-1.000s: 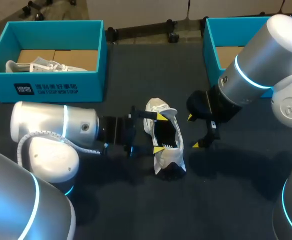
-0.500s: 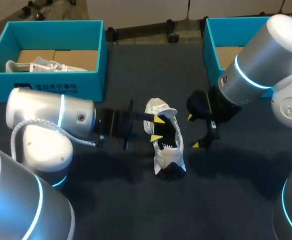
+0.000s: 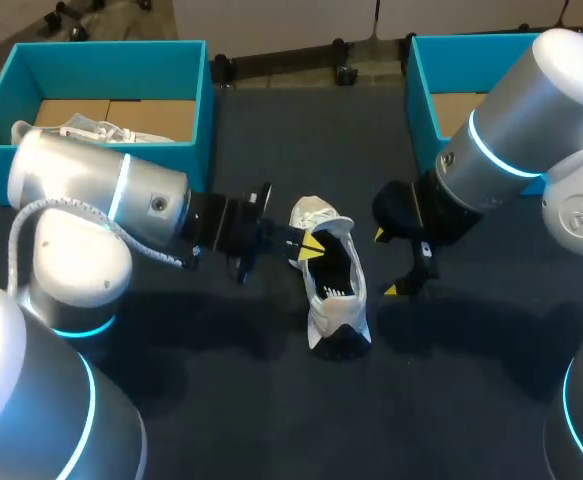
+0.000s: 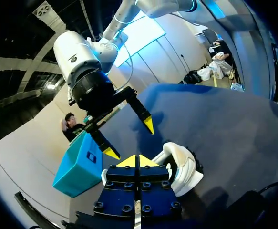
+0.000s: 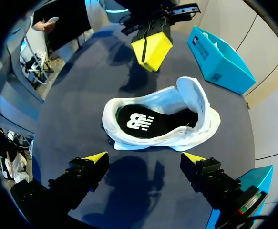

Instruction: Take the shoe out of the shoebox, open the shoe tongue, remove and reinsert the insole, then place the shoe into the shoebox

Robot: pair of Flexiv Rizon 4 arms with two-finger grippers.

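Shoe (image 3: 333, 290) placement matters most here, but scan from your left: the left shoebox (image 3: 101, 172), with another shoe (image 3: 71, 130) in it, sits well behind the left gripper (image 3: 311, 245). In the left wrist view that gripper (image 4: 139, 161) has its yellow tips pressed together with nothing visible between them, and the shoe lies just ahead of and beneath them. The shoe rests on the table, opening up, with the dark insole (image 5: 139, 121) lying flat inside. On its other side, the right gripper (image 3: 386, 263) stands spread wide and empty, with the shoe just ahead of its tips and touching neither. The right shoebox (image 3: 426, 90) is off behind that arm. Neither gripper pins the shoe. If you drive the closed left tips into the opening, they will likely shove or tip the light shoe toward the right fingers rather than catch the insole. Once the insole is pinched, pulling it may lift the whole shoe unless your right jaws steady it.
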